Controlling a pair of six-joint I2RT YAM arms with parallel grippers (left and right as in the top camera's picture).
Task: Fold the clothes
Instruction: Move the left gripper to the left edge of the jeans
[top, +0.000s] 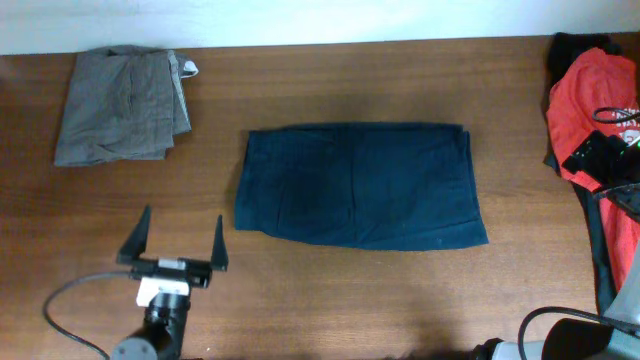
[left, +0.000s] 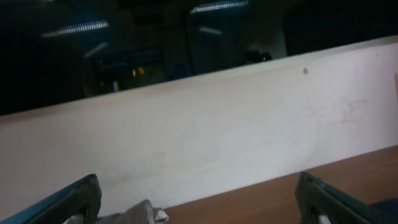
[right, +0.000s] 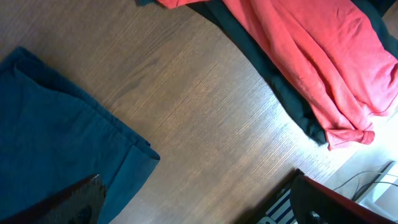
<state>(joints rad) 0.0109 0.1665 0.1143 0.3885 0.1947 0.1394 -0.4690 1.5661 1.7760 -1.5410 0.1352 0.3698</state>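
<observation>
1. You can't read the white lettering on the red cloth T-shirt (top: 585, 110); it is too small. The small white tag on the folded grey cloth garment (top: 120, 105) is also unreadable.
2. Your left gripper (top: 183, 218) is spread wide and empty. The folded dark navy blue cloth garment (top: 360, 185) lies flat just to its right.
3. Your right gripper (right: 196, 186) is also spread wide and empty, with navy cloth beside one finger and the red T-shirt beyond.

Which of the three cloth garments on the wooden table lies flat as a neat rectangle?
The dark navy blue cloth garment in the middle. The grey garment at left is folded into a stack; the red garment at right is crumpled.
</observation>
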